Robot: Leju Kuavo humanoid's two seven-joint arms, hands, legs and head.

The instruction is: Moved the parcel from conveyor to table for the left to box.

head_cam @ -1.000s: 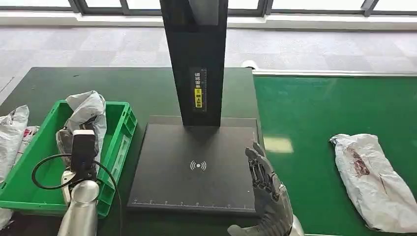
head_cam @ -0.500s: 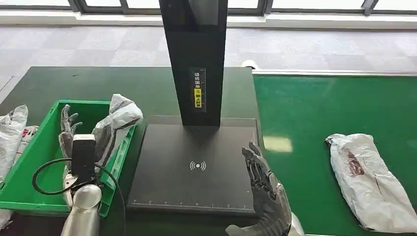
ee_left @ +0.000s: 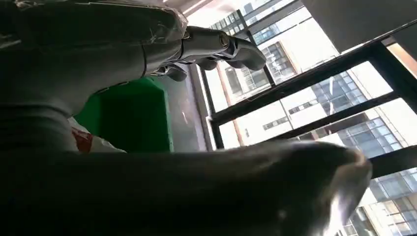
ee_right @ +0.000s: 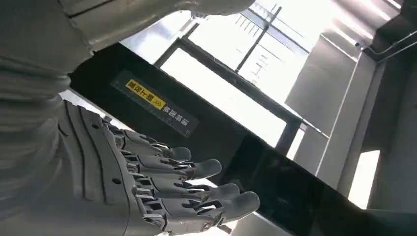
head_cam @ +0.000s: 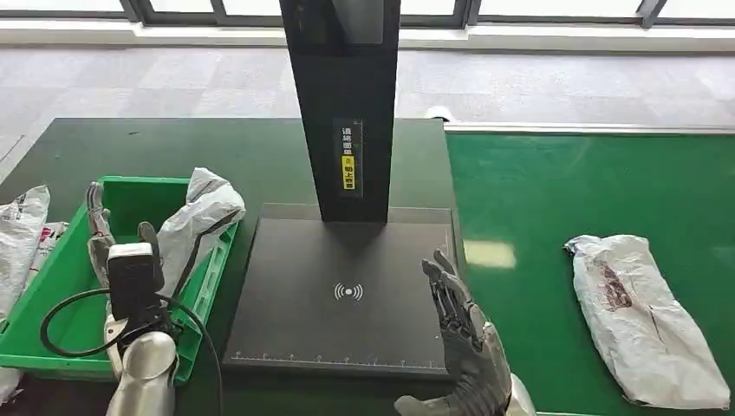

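Note:
A crumpled grey-white parcel [head_cam: 198,218] leans on the right wall of the green bin [head_cam: 139,181], partly inside it. My left hand [head_cam: 102,238] stands upright in the bin to the parcel's left, fingers apart and holding nothing; its fingers [ee_left: 216,45] stretch out over the bin [ee_left: 133,115] in the left wrist view. A second parcel [head_cam: 646,316] lies on the green conveyor [head_cam: 555,199] at the right. My right hand [head_cam: 459,321] hovers open over the right edge of the black scanner plate [head_cam: 338,260], its fingers [ee_right: 187,189] straight.
A black scanner column [head_cam: 342,104] rises from the back of the plate in the middle. More bagged parcels [head_cam: 22,243] lie outside the bin at the far left. The dark table runs behind the bin and the scanner.
My left hand let go of the parcel, which now slumps on the bin's right wall, and the hand moved left inside the bin. The conveyor parcel drifted slightly left. The right hand barely moved.

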